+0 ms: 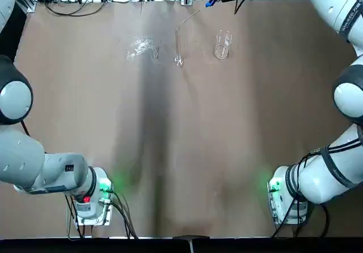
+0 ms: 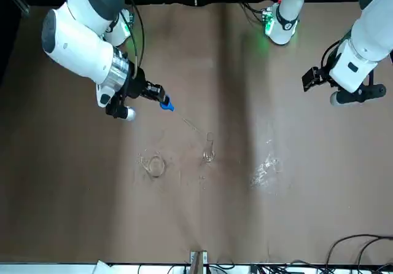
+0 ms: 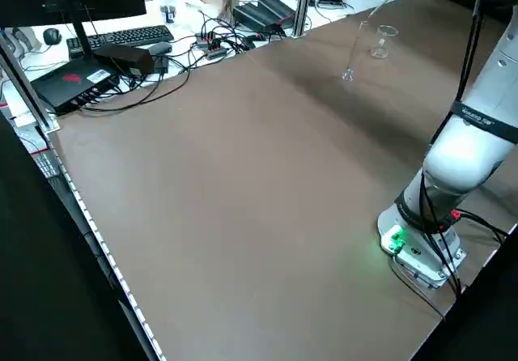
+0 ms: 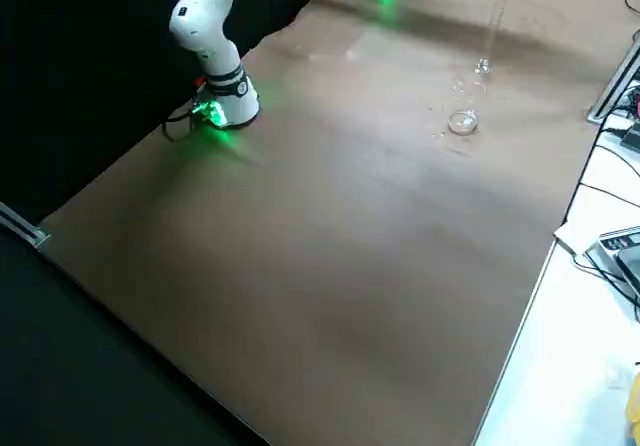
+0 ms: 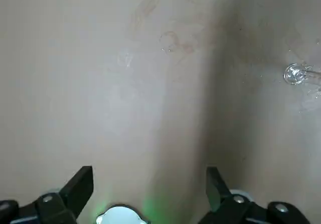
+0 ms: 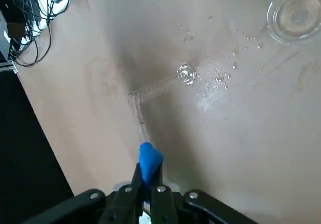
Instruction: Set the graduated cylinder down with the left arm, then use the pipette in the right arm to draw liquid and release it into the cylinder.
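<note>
Pipette (image 2: 175, 112) in right gripper (image 2: 158, 97), graduated cylinder (image 1: 177, 47) upright, no legible writing

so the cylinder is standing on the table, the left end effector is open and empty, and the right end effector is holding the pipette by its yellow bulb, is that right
Not quite: the bulb is blue, not yellow. The right wrist view shows the right end effector shut on the pipette at its blue bulb. The rest holds: the graduated cylinder stands on the table, and the left end effector is open and empty.

Brown table (image 3: 243, 175) – beside it a white bench (image 3: 121, 61); keyboard (image 3: 121, 37), cables (image 3: 210, 45), dark surroundings.
</note>
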{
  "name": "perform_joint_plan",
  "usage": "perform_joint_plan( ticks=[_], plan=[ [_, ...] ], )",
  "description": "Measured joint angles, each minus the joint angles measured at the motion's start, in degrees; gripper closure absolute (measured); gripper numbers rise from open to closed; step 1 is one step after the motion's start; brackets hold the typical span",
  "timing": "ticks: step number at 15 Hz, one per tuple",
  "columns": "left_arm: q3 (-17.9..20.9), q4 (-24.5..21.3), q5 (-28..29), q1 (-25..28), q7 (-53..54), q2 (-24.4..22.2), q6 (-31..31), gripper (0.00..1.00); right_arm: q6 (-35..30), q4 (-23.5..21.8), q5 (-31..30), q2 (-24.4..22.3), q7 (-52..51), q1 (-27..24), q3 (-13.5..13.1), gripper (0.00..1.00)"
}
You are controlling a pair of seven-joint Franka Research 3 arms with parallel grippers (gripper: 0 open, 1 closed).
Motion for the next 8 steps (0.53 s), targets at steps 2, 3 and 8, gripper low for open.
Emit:
perform_joint_plan(
  ticks=[2,3,8],
  plan=[
    [-0.1,0.0,0.0,0.0,0.0,0.0,0.0,0.00,-0.2,0.1,0.0,-0.7,0.7,0.0,0.0,0.93],
    [-0.1,0.0,0.0,0.0,0.0,0.0,0.1,0.00,-0.6,0.2,0.0,-0.9,0.8,0.0,0.0,0.93],
    [-0.1,0.0,0.0,-0.3,0.0,0.0,0.9,0.00,-1.9,1.5,-1.7,-1.2,-2.3,-3.2,-0.5,0.93]
  ],
)
